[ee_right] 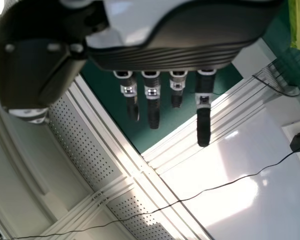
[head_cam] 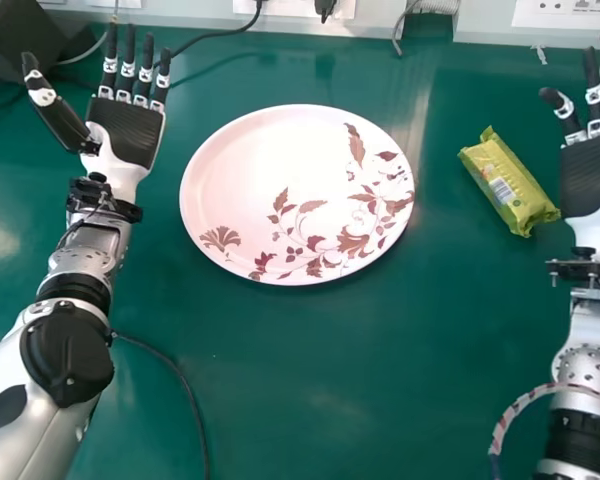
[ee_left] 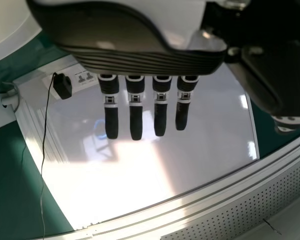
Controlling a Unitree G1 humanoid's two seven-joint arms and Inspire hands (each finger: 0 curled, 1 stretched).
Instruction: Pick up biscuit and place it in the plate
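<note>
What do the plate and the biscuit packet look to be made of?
Plate: smooth, hard and pale with a printed leaf pattern, so ceramic or melamine; the look doesn't settle which. Biscuit packet: probably thin plastic film, slightly shiny, judging by its creases and pinched ends.

Plate (head_cam: 260, 165), biscuit (head_cam: 510, 183) on green table (head_cam: 350, 370)
</note>
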